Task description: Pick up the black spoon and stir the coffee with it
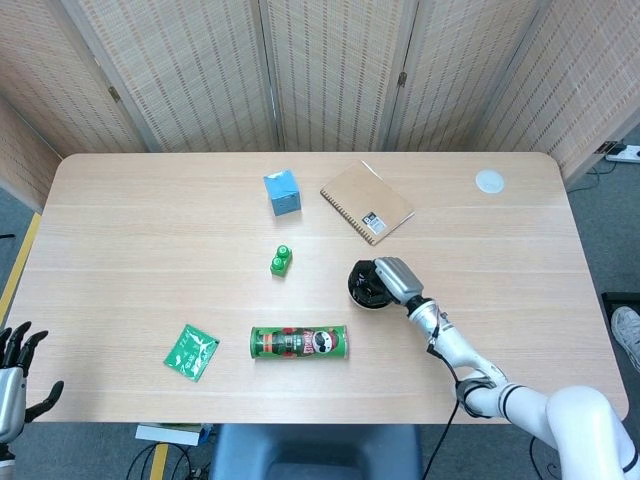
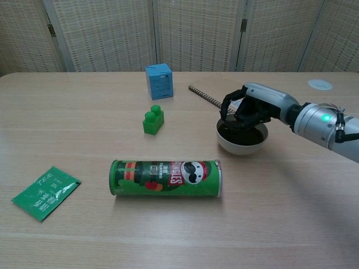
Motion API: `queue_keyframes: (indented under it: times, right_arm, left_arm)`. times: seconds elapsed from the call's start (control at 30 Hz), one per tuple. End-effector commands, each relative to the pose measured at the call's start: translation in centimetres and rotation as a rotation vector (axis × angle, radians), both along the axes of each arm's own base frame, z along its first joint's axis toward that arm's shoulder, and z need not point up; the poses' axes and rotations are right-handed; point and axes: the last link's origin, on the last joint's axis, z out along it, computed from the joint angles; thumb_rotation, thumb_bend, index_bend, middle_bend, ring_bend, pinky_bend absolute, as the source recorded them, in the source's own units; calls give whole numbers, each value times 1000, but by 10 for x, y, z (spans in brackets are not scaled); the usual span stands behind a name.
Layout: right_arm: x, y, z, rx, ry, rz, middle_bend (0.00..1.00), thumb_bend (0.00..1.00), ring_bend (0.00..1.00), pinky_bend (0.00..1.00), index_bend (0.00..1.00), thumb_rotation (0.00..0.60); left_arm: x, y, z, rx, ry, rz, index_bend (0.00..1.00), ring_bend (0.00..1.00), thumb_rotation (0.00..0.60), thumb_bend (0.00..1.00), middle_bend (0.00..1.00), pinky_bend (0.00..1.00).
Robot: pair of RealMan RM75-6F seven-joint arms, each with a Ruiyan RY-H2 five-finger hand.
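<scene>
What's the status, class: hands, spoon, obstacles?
Right hand over the coffee bowl, fingers curled down. Spoon hidden; grip unconfirmed. Left hand idle, off table. Nothing blocking.

Matt wood table, glossy can

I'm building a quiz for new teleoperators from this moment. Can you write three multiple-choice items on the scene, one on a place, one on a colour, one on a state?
1. Where is the right hand?
A. over the bowl of coffee
B. on the notebook
C. beside the sachet

2. What colour is the cube at the far side of the table?
A. red
B. blue
C. yellow

3. How does the crisp can stand?
A. upright
B. lying on its side
C. leaning on the green brick

Answers: 1 A, the fingers curl down over the bowl's rim in both views. 2 B, its faces are light blue. 3 B, its long side rests on the table and the label reads sideways.
</scene>
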Motion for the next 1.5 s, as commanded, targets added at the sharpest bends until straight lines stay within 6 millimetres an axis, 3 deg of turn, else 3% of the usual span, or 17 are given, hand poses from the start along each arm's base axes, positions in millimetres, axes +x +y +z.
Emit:
queue_keyframes:
  times: [0.03, 0.23, 0.5, 0.77, 1.07, 1.27, 1.5]
  right_arm:
    - [-10, 5, 8, 0, 26, 3, 1000, 523, 1000, 1000, 801, 600]
    - [-19, -2, 16, -24, 59, -19, 1000, 523, 1000, 1000, 802, 600]
    - [-4, -17, 8, -35, 59, -11, 1000, 523, 1000, 1000, 810, 600]
    - [10, -11, -4, 5, 38, 31, 1000, 523, 1000, 1000, 810, 600]
    - [-8, 6, 5, 28, 51, 45, 1000, 523, 1000, 1000, 813, 600]
    - [-20, -6, 16, -16, 70, 0, 1000, 529, 1000, 1000, 819, 600]
    - [-11, -21, 12, -40, 50, -20, 1000, 531, 1000, 1000, 819, 600]
  left_arm:
    - [0, 0, 0, -2, 0, -1, 209, 69, 600, 311, 103, 142]
    - [2, 1, -2, -7, -1, -6, 209, 69, 600, 311, 103, 142]
    - [1, 1, -2, -6, 1, 1, 208, 69, 600, 311, 103, 142]
    - [1, 1, 0, 0, 3, 3, 209, 69, 600, 311, 103, 142]
    - [4, 2, -1, -5, -2, -9, 208, 69, 600, 311, 103, 142]
    - [5, 3, -1, -5, 2, -15, 208, 69, 600, 311, 103, 142]
    - [7, 3, -1, -6, 6, -13, 209, 69, 600, 311, 102, 142]
